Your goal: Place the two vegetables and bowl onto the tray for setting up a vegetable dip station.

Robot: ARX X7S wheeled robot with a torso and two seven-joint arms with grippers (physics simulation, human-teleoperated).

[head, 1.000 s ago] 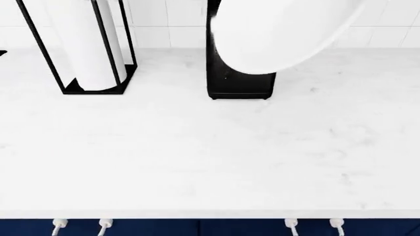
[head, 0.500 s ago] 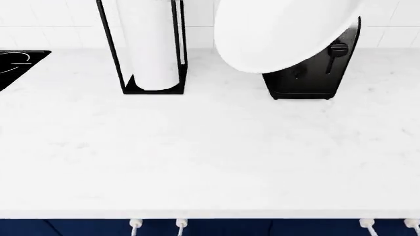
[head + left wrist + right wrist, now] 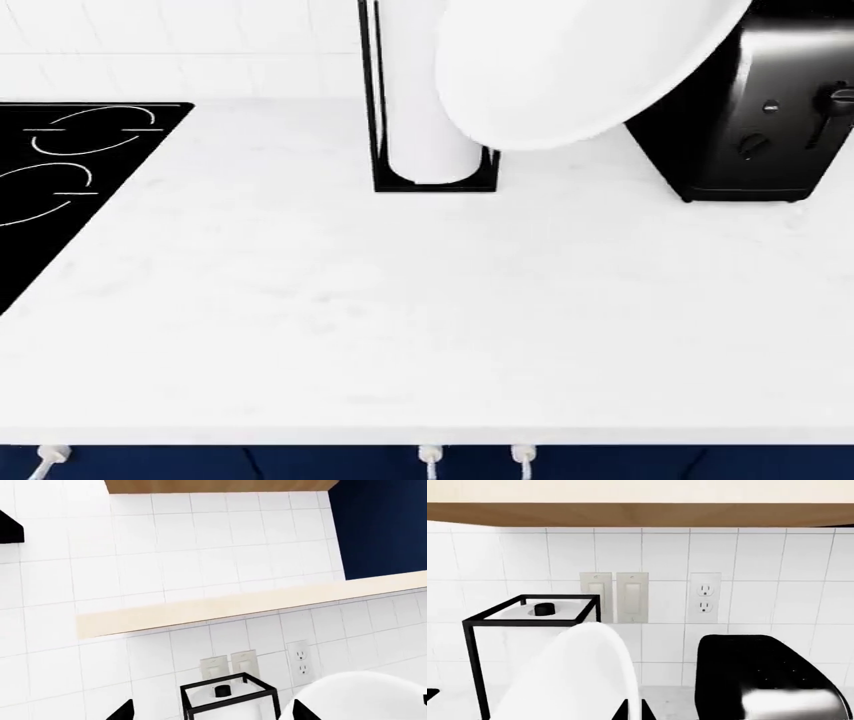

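The white desk (image 3: 400, 320) fills most of the head view, and no tray, cucumber or carrot lies on the part in sight. The black stovetop (image 3: 54, 190) sits at nine to ten o'clock. The bowl (image 3: 574, 70) hangs at about one o'clock, tilted, clear of the desk and close to the camera, hiding part of the toaster (image 3: 761, 120) at two o'clock and of the paper-towel stand (image 3: 427, 150) at twelve.

My reading: this is the carry step, with the bowl aloft on its way to the tray. The next move calls for bringing the tray into view, then levelling the bowl above it before lowering.

Both wrist views show the bowl close by, but neither the left gripper nor the right gripper shows plainly. Whether either set of jaws is released or clenched on the rim I cannot tell.
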